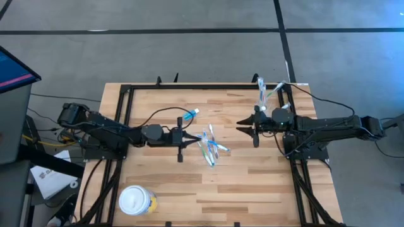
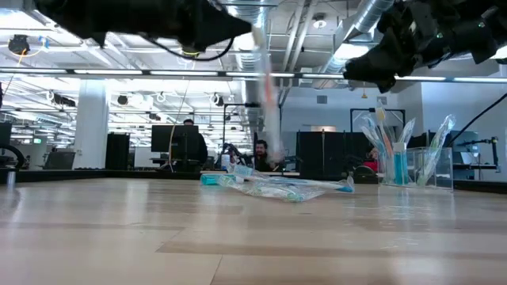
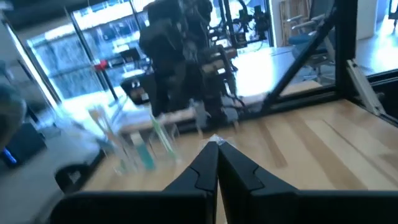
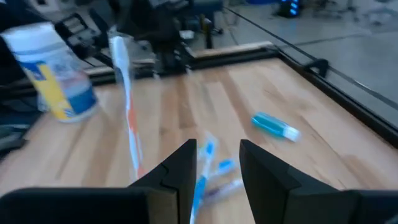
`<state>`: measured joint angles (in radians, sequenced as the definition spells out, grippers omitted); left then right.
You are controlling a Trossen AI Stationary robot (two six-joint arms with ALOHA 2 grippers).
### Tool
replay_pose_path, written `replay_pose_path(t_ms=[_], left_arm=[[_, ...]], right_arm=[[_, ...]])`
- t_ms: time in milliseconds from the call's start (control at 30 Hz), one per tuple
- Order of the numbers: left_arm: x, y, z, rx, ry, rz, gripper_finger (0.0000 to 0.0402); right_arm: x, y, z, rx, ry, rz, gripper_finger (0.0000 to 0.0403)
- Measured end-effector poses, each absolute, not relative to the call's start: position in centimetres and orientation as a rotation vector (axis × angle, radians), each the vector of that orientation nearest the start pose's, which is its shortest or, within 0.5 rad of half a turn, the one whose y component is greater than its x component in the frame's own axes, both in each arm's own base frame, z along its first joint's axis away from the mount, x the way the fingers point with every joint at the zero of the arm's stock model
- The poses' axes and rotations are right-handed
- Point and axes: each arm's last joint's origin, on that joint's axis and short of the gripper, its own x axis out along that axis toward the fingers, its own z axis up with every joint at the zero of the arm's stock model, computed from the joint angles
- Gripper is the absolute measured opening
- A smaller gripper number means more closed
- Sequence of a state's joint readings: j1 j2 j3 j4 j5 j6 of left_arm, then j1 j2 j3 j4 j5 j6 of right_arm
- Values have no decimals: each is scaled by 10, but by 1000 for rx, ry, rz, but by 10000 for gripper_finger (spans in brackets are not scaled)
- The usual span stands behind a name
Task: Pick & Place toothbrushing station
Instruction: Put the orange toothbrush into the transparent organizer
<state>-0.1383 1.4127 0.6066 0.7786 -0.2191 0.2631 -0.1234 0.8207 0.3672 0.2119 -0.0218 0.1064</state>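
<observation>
Nearest the front edge, on the L side of the wooden table, a round yellow tub w/ white lid is standing upright, well apart from everything else.

Approx. mid-table, a loose pile of toothbrushes, white, blue & pink, is lying flat on the wood, crossing over one another. Both grippers are hanging above the table at about this depth, one on each side of the pile.

The left gripper is sitting just L of the pile, pointing toward it. Its fingers are pressing together, pinching a white-and-pink toothbrush at the tip. That brush is hanging roughly upright below the gripper, its lower end above the pile; it is showing blurred, so can't tell if it's clear of the table.

The right gripper is hovering R of the pile & slightly farther back, aiming at the left one. Its fingers are standing spread, w/ nothing between them.

A bit farther back, just behind the left gripper, the small blue tube w/ white cap is lying on its side.

At the far R corner the clear tumbler is standing upright, holding several brushes that are fanning out above its rim.

Beyond the table, people are sitting at desks in the room.
</observation>
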Motion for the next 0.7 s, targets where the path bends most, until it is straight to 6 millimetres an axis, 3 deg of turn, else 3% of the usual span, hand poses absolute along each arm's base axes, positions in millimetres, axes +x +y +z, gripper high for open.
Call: replay_pose_path(t_ms=[200, 700], left_arm=[[306, -27, 245, 311, -8, 114, 0], [359, -5, 254, 356, 9, 99, 0]], right_arm=[[191, -20, 216, 133, 220, -17, 113], [204, -14, 217, 130, 147, 128, 113]])
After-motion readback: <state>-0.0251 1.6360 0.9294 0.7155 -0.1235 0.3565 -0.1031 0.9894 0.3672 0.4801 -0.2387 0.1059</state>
